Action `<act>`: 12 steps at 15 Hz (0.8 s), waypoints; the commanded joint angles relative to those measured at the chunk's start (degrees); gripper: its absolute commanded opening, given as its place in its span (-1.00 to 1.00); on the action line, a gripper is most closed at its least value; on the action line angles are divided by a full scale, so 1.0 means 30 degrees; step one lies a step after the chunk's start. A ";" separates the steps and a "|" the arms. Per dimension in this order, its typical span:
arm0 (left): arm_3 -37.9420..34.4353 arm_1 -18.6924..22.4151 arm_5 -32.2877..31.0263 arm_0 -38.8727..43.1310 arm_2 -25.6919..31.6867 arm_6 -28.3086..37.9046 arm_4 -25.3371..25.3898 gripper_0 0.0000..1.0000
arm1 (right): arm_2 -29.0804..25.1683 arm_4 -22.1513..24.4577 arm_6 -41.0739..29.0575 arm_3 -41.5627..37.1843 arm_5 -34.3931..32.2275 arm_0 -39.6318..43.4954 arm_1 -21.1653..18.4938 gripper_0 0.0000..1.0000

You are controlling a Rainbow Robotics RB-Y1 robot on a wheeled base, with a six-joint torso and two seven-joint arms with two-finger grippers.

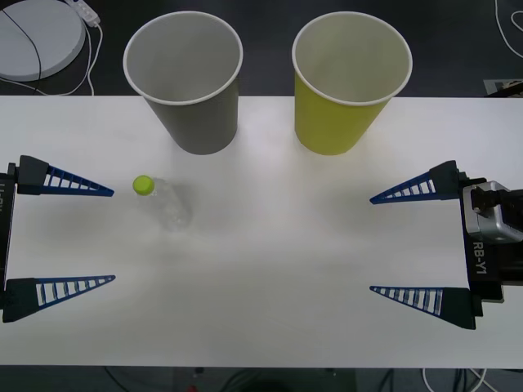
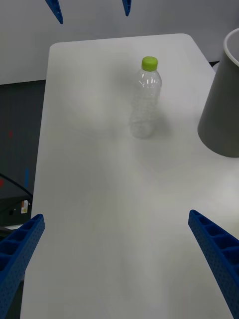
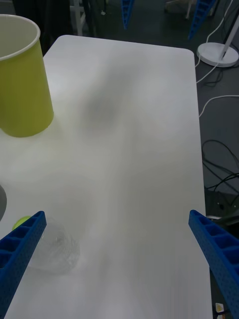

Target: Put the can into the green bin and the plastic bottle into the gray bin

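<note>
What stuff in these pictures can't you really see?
- Gray bin, right wrist view: cut off by the picture's edge.
- Plastic bottle, left wrist view: blurred, partly behind the left tool's finger.
- Bottoms of both bins' insides, front view: the gray bin's and the green bin's blend into pale walls.

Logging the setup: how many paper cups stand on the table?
2: the gray bin at the far edge toward the robot's left, the green bin beside it toward the right.

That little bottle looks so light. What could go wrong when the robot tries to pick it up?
The plastic bottle stands upright and looks empty, so a nudge from the open left claw could topple it. The gray bin stands just behind it and could be bumped. The green bin sits right beside the gray one, so a wrong drop is possible.
</note>
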 commanded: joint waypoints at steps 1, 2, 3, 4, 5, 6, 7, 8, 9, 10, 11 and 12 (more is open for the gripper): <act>0.0000 0.0000 0.0000 0.0000 0.0000 0.0000 0.0000 1.00 | 0.0000 0.0001 0.0000 0.0000 0.0000 0.0000 0.0000 1.00; 0.0000 0.0000 0.0000 0.0000 0.0000 0.0000 0.0000 1.00 | 0.0000 0.0001 0.0000 0.0000 0.0000 0.0000 0.0000 1.00; 0.0000 0.0000 0.0000 0.0000 0.0000 0.0000 0.0000 1.00 | 0.0000 0.0001 0.0000 0.0000 0.0000 0.0000 0.0000 1.00; 0.0293 -0.0029 0.0000 0.0234 -0.0146 -0.0029 -0.0059 1.00 | 0.0000 0.0001 0.0000 0.0000 0.0000 0.0000 0.0000 1.00; 0.0469 0.0088 -0.0029 0.0322 -0.0088 -0.0146 0.0088 1.00 | 0.0000 0.0001 0.0000 0.0000 0.0000 0.0000 0.0000 1.00; 0.0498 0.0176 -0.0029 0.0322 -0.0059 -0.0176 0.0117 1.00 | 0.0000 0.0001 0.0000 0.0000 0.0000 0.0000 0.0000 1.00; 0.0527 0.0322 -0.0029 0.0322 -0.0059 -0.0176 0.0117 1.00 | 0.0000 0.0001 0.0000 0.0000 0.0000 0.0000 0.0000 1.00; 0.0644 0.0410 -0.0029 0.0322 -0.0059 -0.0176 0.0176 1.00 | 0.0000 0.0001 0.0000 0.0000 0.0000 0.0000 0.0000 1.00; 0.0791 0.0440 -0.0029 0.0322 -0.0059 -0.0205 0.0293 1.00 | 0.0000 0.0001 0.0000 0.0000 0.0000 0.0000 0.0000 1.00; 0.1172 0.0410 -0.0029 0.0322 -0.0088 -0.0293 0.0615 1.00 | 0.0000 0.0001 0.0000 0.0000 0.0000 0.0000 0.0000 1.00; 0.1523 0.0410 -0.0029 0.0322 -0.0088 -0.0410 0.0732 1.00 | 0.0000 0.0001 0.0000 0.0000 0.0000 0.0000 0.0000 1.00; 0.1846 0.0381 -0.0029 0.0322 -0.0088 -0.0527 0.0879 1.00 | 0.0000 0.0001 0.0000 0.0000 0.0000 0.0000 0.0000 1.00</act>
